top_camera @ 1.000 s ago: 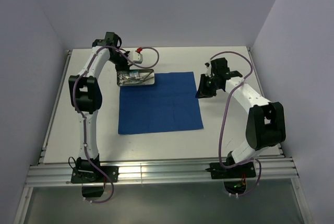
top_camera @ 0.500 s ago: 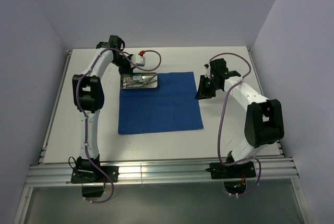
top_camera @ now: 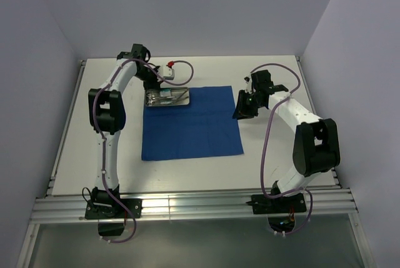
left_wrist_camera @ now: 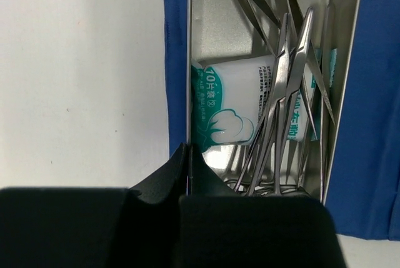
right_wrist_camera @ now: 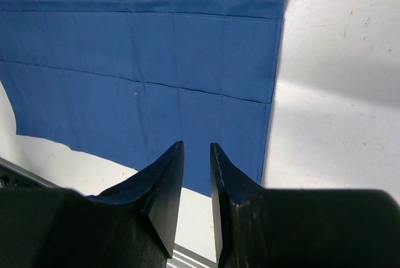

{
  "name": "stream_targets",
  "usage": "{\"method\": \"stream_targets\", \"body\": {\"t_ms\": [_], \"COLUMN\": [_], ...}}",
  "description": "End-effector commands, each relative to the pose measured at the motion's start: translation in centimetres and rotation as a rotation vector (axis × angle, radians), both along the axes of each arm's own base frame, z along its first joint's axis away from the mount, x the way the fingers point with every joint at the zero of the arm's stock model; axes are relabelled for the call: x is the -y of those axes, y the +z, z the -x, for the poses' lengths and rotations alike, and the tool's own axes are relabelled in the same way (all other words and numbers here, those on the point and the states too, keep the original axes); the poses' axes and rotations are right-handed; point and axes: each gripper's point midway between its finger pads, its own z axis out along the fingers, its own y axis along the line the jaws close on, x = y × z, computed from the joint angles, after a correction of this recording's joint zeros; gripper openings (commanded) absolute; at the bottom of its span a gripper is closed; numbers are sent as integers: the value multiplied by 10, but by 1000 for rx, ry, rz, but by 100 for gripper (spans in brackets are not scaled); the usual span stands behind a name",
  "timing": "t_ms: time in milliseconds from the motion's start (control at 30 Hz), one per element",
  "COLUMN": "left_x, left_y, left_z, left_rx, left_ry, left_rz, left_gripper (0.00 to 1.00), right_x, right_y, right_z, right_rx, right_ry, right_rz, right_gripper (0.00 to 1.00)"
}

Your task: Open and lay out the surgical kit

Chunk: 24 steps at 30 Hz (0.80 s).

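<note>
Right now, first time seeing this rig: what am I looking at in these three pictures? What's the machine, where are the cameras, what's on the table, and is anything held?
Two white robot arms are bolted at the near edge of a white table. The wide picture comes from a fixed camera above and behind them. The other two come from a camera on each wrist, looking past that arm's own two-finger tool.

A blue cloth lies spread flat on the table. On its far left corner sits a steel tray holding slim steel instruments and a white-green packet.

The left tool is pinched shut on the tray's rim. The right tool hangs by the cloth's right edge, jaws slightly apart, holding nothing.
</note>
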Motion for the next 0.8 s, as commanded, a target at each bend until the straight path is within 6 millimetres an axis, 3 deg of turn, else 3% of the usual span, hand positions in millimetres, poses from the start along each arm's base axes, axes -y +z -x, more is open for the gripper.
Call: {"method": "stream_targets", "body": {"t_ms": [0, 133, 233, 300, 367, 433, 467, 533, 567, 633, 667, 700, 733, 767], "left_x": [12, 12, 13, 14, 14, 14, 11, 8, 8, 6, 5, 1, -7, -10], "left_y": [8, 12, 19, 27, 42, 72, 100, 147, 189, 213, 254, 236, 240, 280], "left_z": [-8, -18, -26, -31, -35, -44, -46, -50, -43, -35, -23, -18, -19, -11], "left_rx": [45, 94, 128, 146, 177, 225, 268, 327, 394, 427, 497, 449, 412, 512], "left_ry": [-12, 10, 11, 18, 24, 57, 76, 121, 128, 160, 183, 254, 431, 444], "left_rz": [56, 64, 72, 77, 82, 113, 142, 234, 274, 333, 375, 393, 449, 509], "left_gripper": [4, 17, 33, 49, 60, 63, 65, 80, 96, 99, 99, 99, 99, 99], "right_x": [-2, -2, -4, -4, -3, -2, -1, 1, 2, 5, 10, 13, 15, 22], "right_y": [9, 8, 10, 10, 16, 21, 28, 37, 46, 56, 65, 71, 78, 89], "right_z": [-8, -9, -9, -8, -9, -9, -10, -12, -13, -17, -20, -23, -26, -28], "right_rx": [18, 12, 14, 13, 32, 52, 78, 114, 148, 196, 239, 268, 301, 355], "right_ry": [1, 1, 3, 8, 10, 14, 13, 15, 17, 19, 17, 15, 15, 24], "right_rz": [-17, -22, -27, -29, -28, -23, -22, -15, -10, 6, 33, 48, 64, 101], "right_gripper": [32, 34, 38, 42, 48, 54, 57, 63, 65, 67, 69, 75, 77, 80]}}
